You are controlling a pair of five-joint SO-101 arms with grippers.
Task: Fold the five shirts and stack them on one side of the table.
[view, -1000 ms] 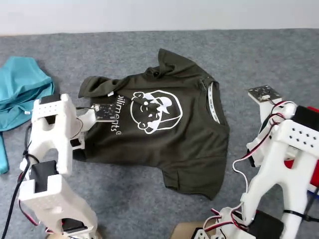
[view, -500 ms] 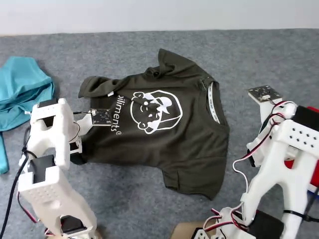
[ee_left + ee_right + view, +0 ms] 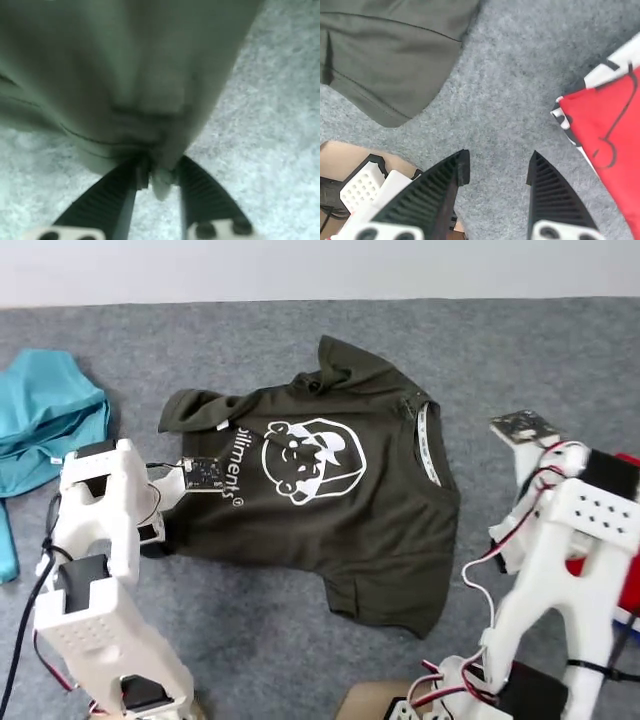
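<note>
A dark olive shirt (image 3: 330,510) with a white bear print lies spread on the grey carpeted table (image 3: 500,350). My left gripper (image 3: 156,172) is shut on a bunched edge of that olive shirt (image 3: 130,75), at its left side beside the left arm (image 3: 100,530). My right gripper (image 3: 495,167) stands open above bare carpet, between the olive shirt's sleeve (image 3: 385,65) and a red shirt (image 3: 610,130). The right arm (image 3: 560,540) stands at the table's right side. A teal shirt (image 3: 45,415) lies crumpled at the far left.
The red shirt (image 3: 628,570) shows behind the right arm at the right edge. A tan board (image 3: 340,160) and the arm's base lie at the front. Bare carpet (image 3: 240,640) lies in front of the olive shirt.
The left arm has come down slightly, closing its gripper on the olive shirt's edge. The right arm has shifted a little.
</note>
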